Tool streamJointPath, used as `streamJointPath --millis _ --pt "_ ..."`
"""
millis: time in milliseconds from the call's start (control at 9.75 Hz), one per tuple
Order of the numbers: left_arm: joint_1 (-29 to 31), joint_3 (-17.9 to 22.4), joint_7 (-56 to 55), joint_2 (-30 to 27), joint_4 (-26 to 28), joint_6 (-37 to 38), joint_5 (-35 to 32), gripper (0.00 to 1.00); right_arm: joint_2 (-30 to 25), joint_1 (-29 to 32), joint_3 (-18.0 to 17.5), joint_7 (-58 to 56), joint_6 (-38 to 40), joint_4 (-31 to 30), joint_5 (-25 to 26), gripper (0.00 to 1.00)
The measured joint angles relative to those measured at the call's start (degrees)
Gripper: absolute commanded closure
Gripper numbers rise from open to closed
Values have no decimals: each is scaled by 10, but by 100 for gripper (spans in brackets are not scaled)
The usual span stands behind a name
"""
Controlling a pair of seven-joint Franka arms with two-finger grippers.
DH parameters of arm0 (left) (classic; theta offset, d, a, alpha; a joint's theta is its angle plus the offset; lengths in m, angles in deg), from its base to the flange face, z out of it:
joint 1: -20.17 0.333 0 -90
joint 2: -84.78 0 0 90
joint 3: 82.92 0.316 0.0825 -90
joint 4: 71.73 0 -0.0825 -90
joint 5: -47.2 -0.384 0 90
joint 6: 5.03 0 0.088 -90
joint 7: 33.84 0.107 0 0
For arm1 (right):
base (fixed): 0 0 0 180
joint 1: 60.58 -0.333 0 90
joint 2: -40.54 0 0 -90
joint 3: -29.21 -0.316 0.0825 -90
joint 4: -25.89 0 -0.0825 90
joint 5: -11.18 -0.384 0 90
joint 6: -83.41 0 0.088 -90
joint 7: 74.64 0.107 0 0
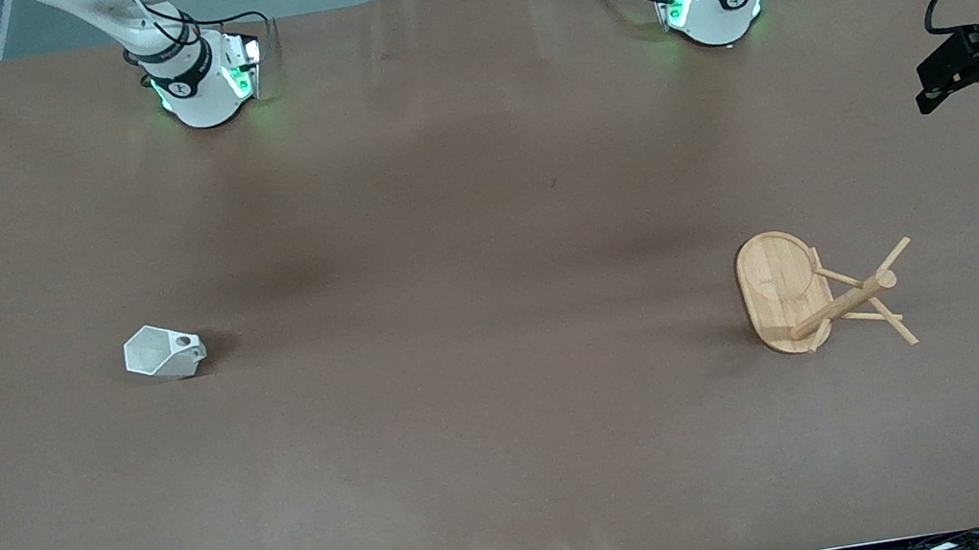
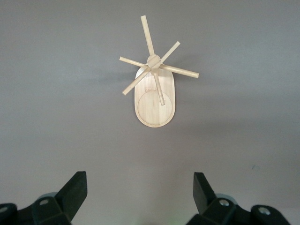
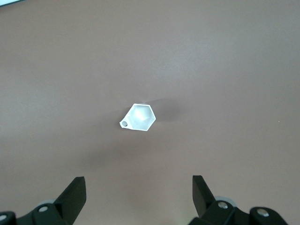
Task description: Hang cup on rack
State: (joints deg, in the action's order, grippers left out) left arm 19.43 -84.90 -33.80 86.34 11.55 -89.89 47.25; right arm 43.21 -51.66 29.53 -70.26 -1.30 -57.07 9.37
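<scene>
Cup (image 3: pixel 138 118) sits upright on the counter (image 1: pixel 488 392), well below my right end effector (image 3: pixel 138 197), which hangs high over it with its fingers spread wide and nothing between them. From that wrist the mouth of the cup faces up at me, and the handle with its round hole sticks out to one side. My left end effector (image 2: pixel 139 194) is likewise wide open and empty, high over the rack (image 2: pixel 154 91), which stands on its oval base toward the left arm's end of the counter, well apart from the cup.

The step in hand, as I judge it, is the first reach for the cup with the right arm. To do it well I should come straight down, turn the wrist so the fingers close across the faceted wall or rim and leave the handle's hole free, since that hole must later slip over a peg. A grip on the handle itself would block it. The slanting facets may slide, so a low, square grip seems safer. The left arm can wait.

Count: one cup, one rack with six pegs as far as I can make out, two end effectors.
</scene>
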Motion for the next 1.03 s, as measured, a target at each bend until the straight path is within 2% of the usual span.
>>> streamJointPath --millis 1026 --pt "4 2 -1 11 -1 0 0 0 3 0 -1 -3 0 -15 0 0"
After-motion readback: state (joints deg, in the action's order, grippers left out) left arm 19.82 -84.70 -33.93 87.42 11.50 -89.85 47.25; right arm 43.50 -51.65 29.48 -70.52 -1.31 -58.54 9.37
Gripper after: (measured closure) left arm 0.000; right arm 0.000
